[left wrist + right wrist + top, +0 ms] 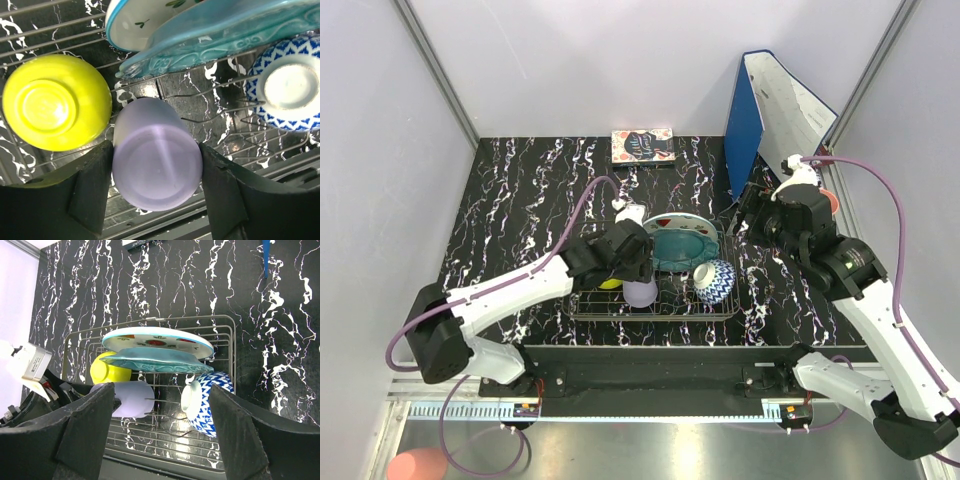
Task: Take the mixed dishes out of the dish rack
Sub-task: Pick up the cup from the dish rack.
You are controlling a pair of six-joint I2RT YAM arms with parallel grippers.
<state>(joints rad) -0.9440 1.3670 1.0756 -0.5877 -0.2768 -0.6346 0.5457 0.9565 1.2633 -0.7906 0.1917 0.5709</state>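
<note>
Black, white-veined desk. At its far edge, lying flat, a patterned book. To the right, upright and splayed open, a blue binder.

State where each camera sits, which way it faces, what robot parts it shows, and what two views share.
Top external: above and behind, looking down on the dish rack; both arms show.
Left wrist: close over the rack, looking down; own fingers grip the lilac cup.
Right wrist: raised right of the rack, looking down at it; open fingers show.
Shared: both wrist views show the yellow-green bowl.
</note>
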